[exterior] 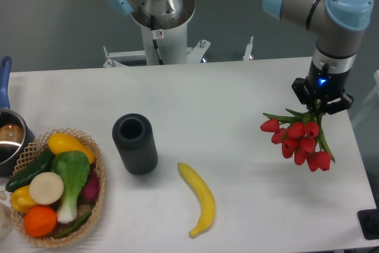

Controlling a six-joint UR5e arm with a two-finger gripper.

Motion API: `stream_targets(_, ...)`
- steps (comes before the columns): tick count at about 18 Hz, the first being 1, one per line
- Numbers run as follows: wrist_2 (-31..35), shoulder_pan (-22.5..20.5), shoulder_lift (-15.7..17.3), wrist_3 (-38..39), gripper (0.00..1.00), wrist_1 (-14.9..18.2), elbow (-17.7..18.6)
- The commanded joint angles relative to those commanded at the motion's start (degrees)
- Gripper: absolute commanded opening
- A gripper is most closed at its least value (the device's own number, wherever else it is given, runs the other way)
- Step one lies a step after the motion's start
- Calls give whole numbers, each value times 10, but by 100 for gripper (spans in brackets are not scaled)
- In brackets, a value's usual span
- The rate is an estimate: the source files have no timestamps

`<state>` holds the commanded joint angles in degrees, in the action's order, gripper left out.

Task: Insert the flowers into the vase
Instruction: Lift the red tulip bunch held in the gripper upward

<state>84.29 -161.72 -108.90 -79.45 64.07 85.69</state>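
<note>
Transport step: flowers (298, 137) are held clamped by the fingers (320, 103) at right of frame.
Carriage to the vase (135, 144), centre-left on the counter (237, 87), is required, stems lowered into its mouth.

A yellow banana (199, 198) lies on the white counter (225, 93), well to the left of the hand (320, 102) and nearer the front edge. Far left of the hand sits a wicker basket (89, 205) of vegetables, touching a metal pot (10, 137) with a blue handle.
</note>
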Motion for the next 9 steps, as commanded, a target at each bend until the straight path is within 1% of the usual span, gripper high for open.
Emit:
stream_targets(4, -9, 1, 3, -1, 0, 0, 5)
stream_targets(7, -53, 0, 15, 0, 0, 1, 6)
stream_targets(9, -84, -2, 34, 0, 0, 10, 14)
